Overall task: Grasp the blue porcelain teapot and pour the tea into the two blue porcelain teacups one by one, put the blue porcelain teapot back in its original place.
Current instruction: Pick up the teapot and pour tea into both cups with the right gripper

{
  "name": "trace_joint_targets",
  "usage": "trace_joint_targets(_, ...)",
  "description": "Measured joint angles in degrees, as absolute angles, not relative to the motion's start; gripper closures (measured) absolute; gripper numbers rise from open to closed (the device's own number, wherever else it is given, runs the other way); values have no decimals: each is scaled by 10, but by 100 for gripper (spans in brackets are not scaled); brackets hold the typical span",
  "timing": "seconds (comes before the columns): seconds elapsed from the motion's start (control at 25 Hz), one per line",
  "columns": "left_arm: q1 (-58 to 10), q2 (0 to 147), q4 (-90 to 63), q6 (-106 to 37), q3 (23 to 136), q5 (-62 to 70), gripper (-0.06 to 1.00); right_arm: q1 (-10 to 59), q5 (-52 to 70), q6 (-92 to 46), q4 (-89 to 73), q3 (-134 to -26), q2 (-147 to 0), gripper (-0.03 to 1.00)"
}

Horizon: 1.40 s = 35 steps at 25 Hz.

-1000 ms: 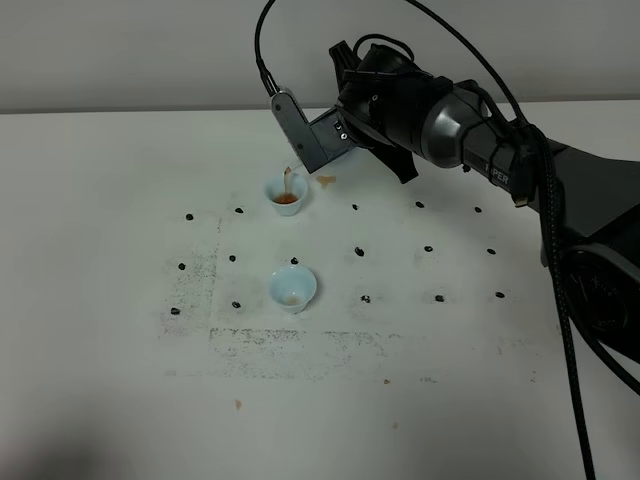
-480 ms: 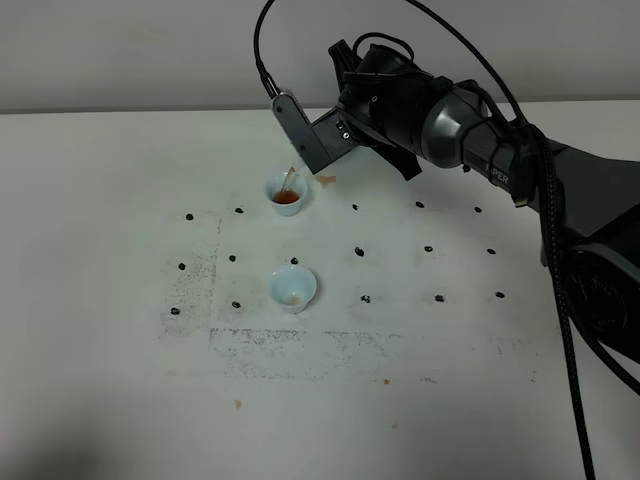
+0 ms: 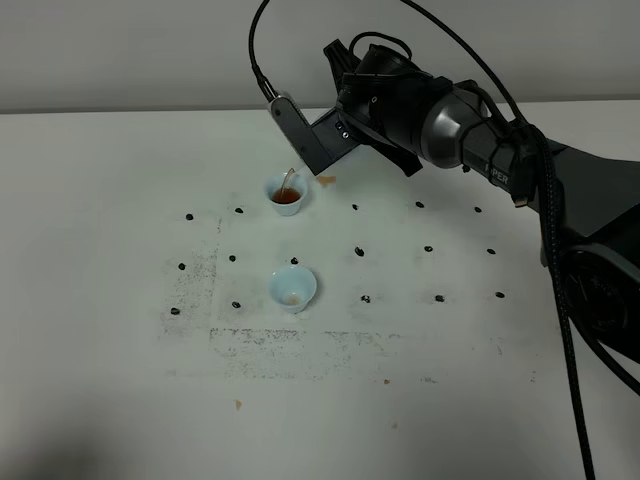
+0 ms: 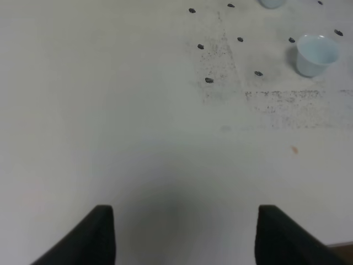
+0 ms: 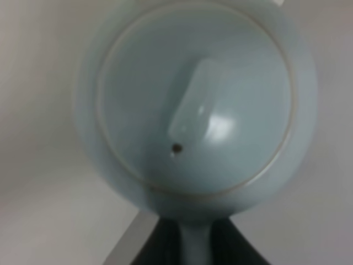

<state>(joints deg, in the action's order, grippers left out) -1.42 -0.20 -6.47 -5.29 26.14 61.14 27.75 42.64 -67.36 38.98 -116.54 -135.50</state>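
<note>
The blue porcelain teapot point(image 5: 196, 105) fills the right wrist view, lid and knob facing the camera, its handle between dark fingers point(image 5: 165, 245). My right gripper point(image 3: 303, 140) is shut on it and holds it tilted over the far teacup point(image 3: 286, 194). In the exterior view the gripper and arm hide the pot. A thin brown stream point(image 3: 288, 181) falls into that cup, which holds brown tea. The near teacup point(image 3: 292, 288) holds a little tea; it also shows in the left wrist view point(image 4: 316, 53). My left gripper point(image 4: 187, 237) is open and empty above bare table.
The white table point(image 3: 100, 200) carries rows of small black marks point(image 3: 360, 251) and a speckled square outline around the cups. A small brown stain point(image 3: 327, 181) lies beside the far cup. The right arm's cables point(image 3: 560, 300) hang at the right side.
My right gripper has stayed in place with the teapot. The tea stream keeps falling into the far cup. The cups have not moved.
</note>
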Motion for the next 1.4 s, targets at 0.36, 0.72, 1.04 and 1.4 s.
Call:
trace_joint_targets(0.36,-14,-2,-65,-53,261,611,38,278,420,-675,403,-1165,-1355,89)
trace_joint_targets(0.72,-14,-2,-65,-53,261,611,38,278,415,-680,427,-1165,-1355,89)
trace_joint_targets(1.04,-14,-2,-65,-52,261,611,38,278,414,-685,435,-1165,-1355,89)
trace_joint_targets(1.4,-14,-2,-65,-52,261,611,38,278,410,-685,440,-1165,-1355,89)
